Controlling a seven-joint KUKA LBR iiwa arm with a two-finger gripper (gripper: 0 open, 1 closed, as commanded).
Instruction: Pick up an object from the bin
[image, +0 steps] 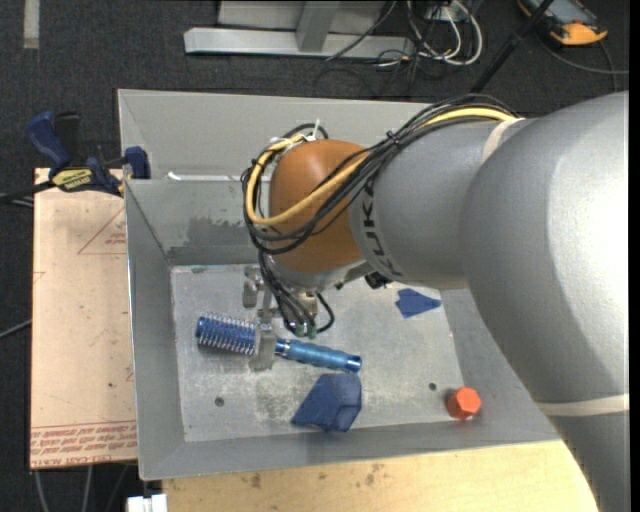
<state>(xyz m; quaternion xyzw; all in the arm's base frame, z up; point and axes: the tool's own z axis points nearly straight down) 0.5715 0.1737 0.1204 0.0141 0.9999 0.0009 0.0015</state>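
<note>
Four things are lying in the bin (150, 300). A blue brush (225, 334) is sitting under the gripper (264, 345), bristles sticking out left. A blue cloth (328, 405) is lying just right, a blue scrap (415, 300) and an orange knob (462, 402) farther right. I cannot tell the gripper's opening.

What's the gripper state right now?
Gripper: cannot be told; it is down over the middle of the blue brush.

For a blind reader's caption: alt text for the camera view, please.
A robot gripper hangs low over the middle of a blue hairbrush in a grey bin. A blue cloth and a small orange piece lie nearby.
</note>
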